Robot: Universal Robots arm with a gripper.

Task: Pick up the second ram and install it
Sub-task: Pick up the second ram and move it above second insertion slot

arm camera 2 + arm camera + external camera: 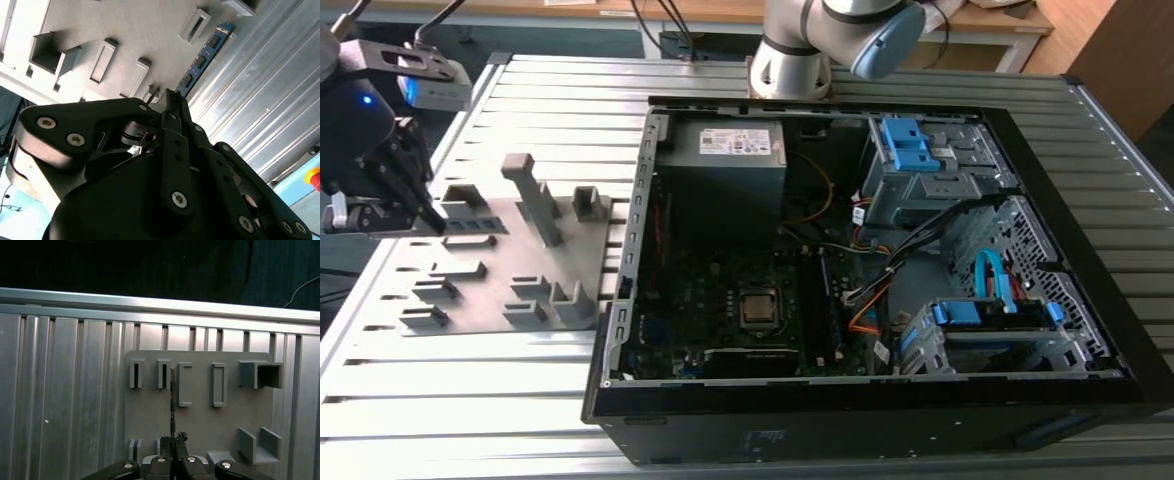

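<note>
Second wrist view, fingers [174,107] clamped on the second ram [204,55] (blue-green), over grey slotted plate [125,30], ribbed metal table [250,90].

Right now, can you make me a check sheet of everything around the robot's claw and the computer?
Surface: ribbed metal table with a grey holder plate on it.
Job's things: second ram, a blue-green strip, in the claw; open computer case beside the plate.
Clutter: nothing seen.
Grippers: claw shut on the ram, over the plate.
Cables: blue cable among wires inside the case.
Surroundings: wooden desk behind the table.
</note>
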